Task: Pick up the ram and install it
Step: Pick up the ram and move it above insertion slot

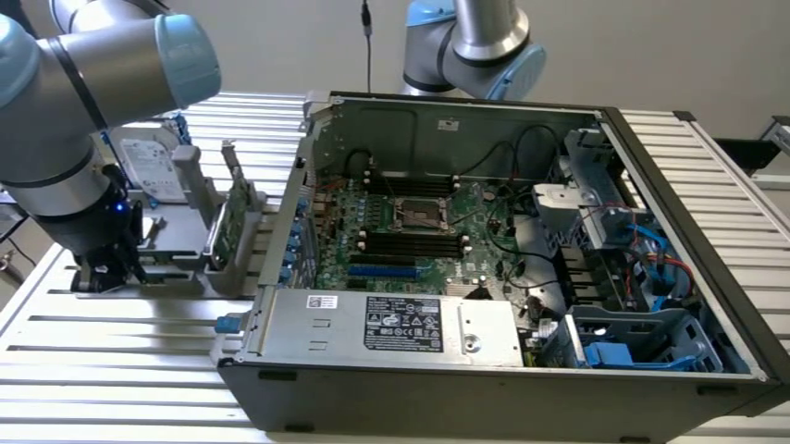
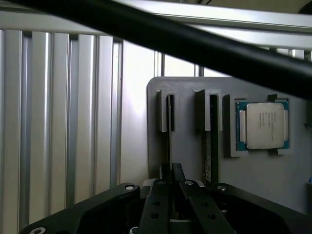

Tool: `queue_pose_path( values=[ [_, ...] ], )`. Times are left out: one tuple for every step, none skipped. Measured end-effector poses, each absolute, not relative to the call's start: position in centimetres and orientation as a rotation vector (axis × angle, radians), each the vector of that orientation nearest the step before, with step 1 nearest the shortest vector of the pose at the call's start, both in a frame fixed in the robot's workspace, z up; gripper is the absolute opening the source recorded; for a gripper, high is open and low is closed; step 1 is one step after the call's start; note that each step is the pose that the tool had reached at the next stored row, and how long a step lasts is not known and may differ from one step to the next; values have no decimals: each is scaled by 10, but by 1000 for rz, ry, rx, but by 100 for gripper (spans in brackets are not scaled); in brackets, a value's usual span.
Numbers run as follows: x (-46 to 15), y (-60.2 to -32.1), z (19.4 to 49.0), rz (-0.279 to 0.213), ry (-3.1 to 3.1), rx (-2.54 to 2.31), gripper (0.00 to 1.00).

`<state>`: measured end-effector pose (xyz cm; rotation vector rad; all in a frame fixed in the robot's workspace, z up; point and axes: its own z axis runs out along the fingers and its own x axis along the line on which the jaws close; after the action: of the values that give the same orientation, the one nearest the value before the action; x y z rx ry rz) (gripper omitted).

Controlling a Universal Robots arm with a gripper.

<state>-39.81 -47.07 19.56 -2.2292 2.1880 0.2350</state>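
The ram (image 2: pixel 170 129) stands on edge in a slot of the grey holder (image 2: pixel 253 180), seen from above as a thin dark line. It runs in between the fingers (image 2: pixel 161 192) of my gripper (image 2: pixel 174 184), which is shut on its near end. A second stick (image 2: pixel 210 141) stands in the neighbouring slot. In the exterior view my gripper (image 1: pixel 109 270) hangs low at the holder (image 1: pixel 185 250) on the left, with a green stick (image 1: pixel 229 227) upright there. The motherboard's black slots (image 1: pixel 413 245) lie inside the open computer case (image 1: pixel 370 356).
A square silver processor chip (image 2: pixel 263 126) lies in the holder beside the sticks. A hard drive (image 1: pixel 151 171) stands behind the holder. A second arm (image 1: pixel 475 46) rises behind the case. A black cable (image 2: pixel 195 44) crosses the wrist view. The table (image 1: pixel 124 370) is slatted aluminium.
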Motion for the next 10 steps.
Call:
queue_pose_path(
  values=[
    [-398, -471, 196, 235, 2188, -2229, 14],
    [-398, -471, 196, 236, 2189, -2230, 14],
    [-398, -471, 197, 236, 2189, -2230, 14],
    [-397, -471, 197, 236, 2189, -2230, 14],
    [-397, -471, 198, 237, 2189, -2230, 14],
    [-397, -471, 199, 237, 2189, -2230, 14],
    [-397, -471, 200, 237, 2189, -2230, 14],
    [-397, -471, 201, 237, 2189, -2230, 14],
    [-397, -471, 203, 237, 2189, -2230, 14],
    [-397, -471, 204, 237, 2189, -2230, 14]
  ],
)
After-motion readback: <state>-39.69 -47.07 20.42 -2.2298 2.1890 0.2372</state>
